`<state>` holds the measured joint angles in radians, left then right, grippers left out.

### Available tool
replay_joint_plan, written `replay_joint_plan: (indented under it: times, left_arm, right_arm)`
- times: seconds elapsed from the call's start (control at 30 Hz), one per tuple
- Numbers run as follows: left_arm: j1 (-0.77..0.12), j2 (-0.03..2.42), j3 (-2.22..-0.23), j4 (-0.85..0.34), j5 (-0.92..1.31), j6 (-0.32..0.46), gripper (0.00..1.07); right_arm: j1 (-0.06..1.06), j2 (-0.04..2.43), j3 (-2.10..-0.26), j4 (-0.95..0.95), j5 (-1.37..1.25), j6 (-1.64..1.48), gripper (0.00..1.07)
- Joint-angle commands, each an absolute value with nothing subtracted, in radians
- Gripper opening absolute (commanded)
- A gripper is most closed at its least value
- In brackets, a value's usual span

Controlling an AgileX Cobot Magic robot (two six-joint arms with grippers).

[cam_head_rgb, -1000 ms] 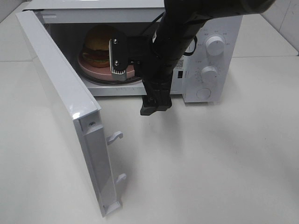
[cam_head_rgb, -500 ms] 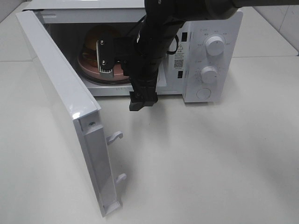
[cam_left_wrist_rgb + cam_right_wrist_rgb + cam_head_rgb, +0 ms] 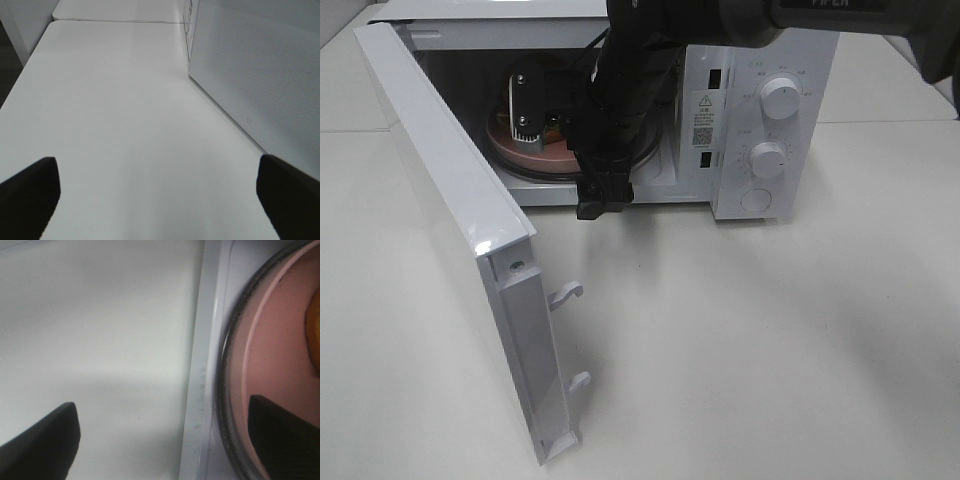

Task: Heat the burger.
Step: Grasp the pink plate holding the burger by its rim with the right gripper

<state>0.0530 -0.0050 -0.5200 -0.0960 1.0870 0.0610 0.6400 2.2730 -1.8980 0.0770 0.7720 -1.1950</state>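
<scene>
The white microwave (image 3: 760,110) stands with its door (image 3: 450,220) swung wide to the left. Inside, a pink dish (image 3: 535,152) rests on the glass turntable (image 3: 227,365). The burger (image 3: 556,123) sits on that dish, mostly hidden behind my right gripper (image 3: 527,108); only a tan-yellow sliver shows. The right wrist view looks down on the dish (image 3: 272,340) and the front sill, with my right gripper (image 3: 162,407) open and nothing between its fingers. My left gripper (image 3: 157,185) is open over bare table, beside the door's outer face (image 3: 260,75).
My black right arm (image 3: 630,90) crosses the front of the microwave opening from the upper right. Two knobs (image 3: 780,97) sit on the control panel. The door's latch hooks (image 3: 565,293) jut toward the middle of the white table (image 3: 770,350).
My right arm has moved left and further into the microwave opening, so its gripper now covers most of the burger.
</scene>
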Motion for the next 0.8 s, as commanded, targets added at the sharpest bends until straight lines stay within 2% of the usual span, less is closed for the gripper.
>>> replay_joint_plan:
  times: [0.03, 0.43, 0.8]
  left_arm:
    - [0.055, -0.009, -0.517, -0.095, 1.072, 0.055, 1.00]
    - [0.055, -0.009, -0.517, -0.095, 1.072, 0.055, 1.00]
    - [0.055, -0.009, -0.517, -0.095, 1.072, 0.055, 1.00]
  right_arm:
    - [0.642, 2.294, -1.926, 0.088, 0.788, -1.174, 0.88]
    - [0.642, 2.363, -2.031, 0.091, 0.801, -1.156, 0.85]
    - [0.642, 2.363, -2.031, 0.091, 0.715, -1.116, 0.83]
